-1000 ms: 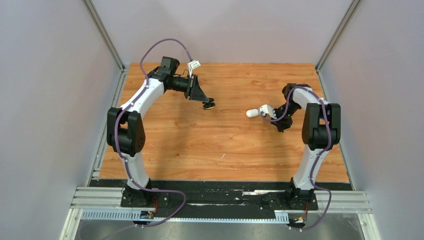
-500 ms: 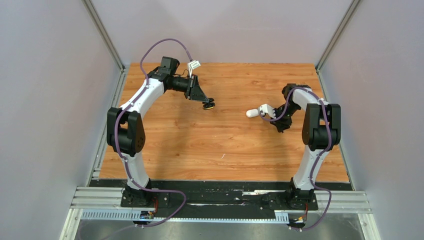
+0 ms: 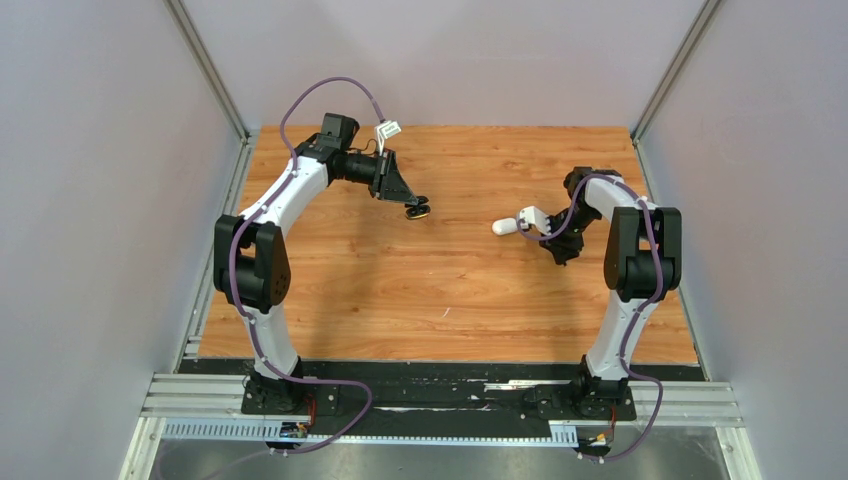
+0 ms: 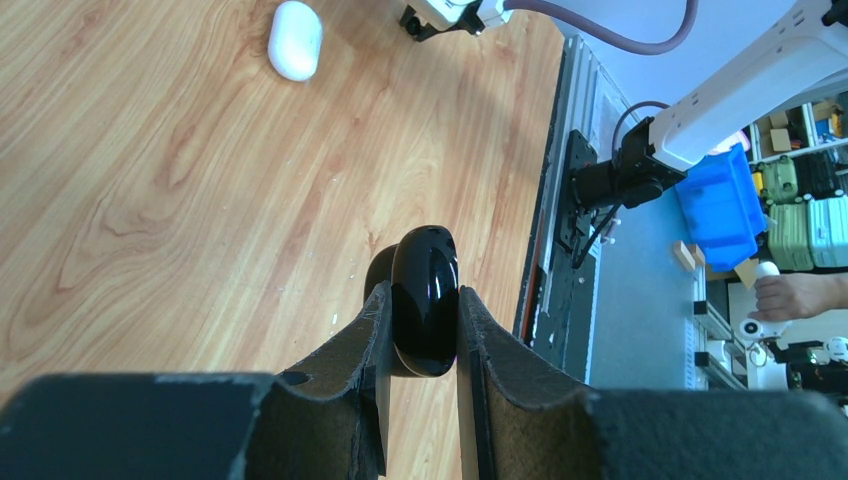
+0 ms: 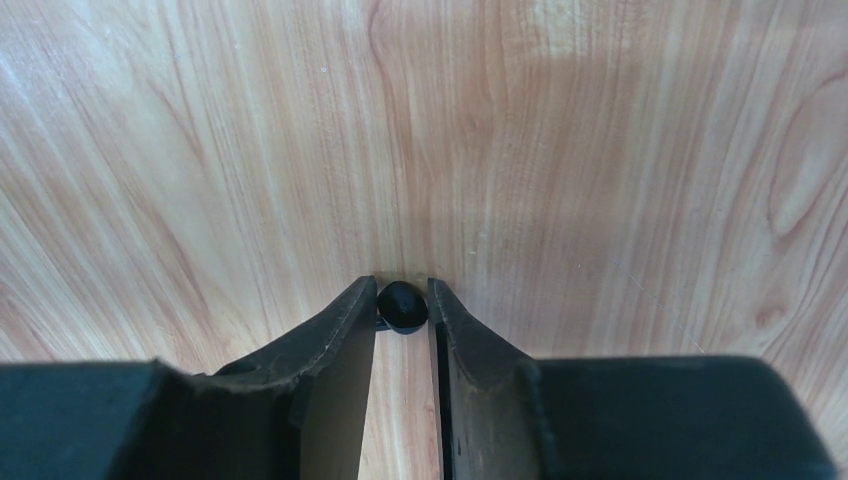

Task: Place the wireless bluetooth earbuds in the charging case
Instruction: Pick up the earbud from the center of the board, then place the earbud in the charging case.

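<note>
A pale grey wall panel (image 3: 100, 200) closes the left side. In front of it the left arm arches over the bench (image 3: 400, 300), with a purple cable (image 3: 330, 85) looping above its wrist. The left end effector (image 4: 424, 290) is clamped on a glossy black charging case (image 4: 425, 325), which stands on edge between the two fingers, above the middle part of the boards.

Right of centre, a white charging case (image 3: 504, 227) lies closed on the wood, on its own, well apart from the black one and near the right wrist camera. The right end effector (image 5: 402, 290) points down at the boards, its narrow jaws flanking a tiny black earbud (image 5: 401, 306) that rests on the wood. Whether they pinch it I cannot tell.

The bench is orange-brown wood-grain laminate. Aluminium rails (image 3: 450, 400) run along its near edge. Beyond that edge, the left wrist view shows a blue bin (image 4: 722, 205) and a person's hand (image 4: 790, 295).
</note>
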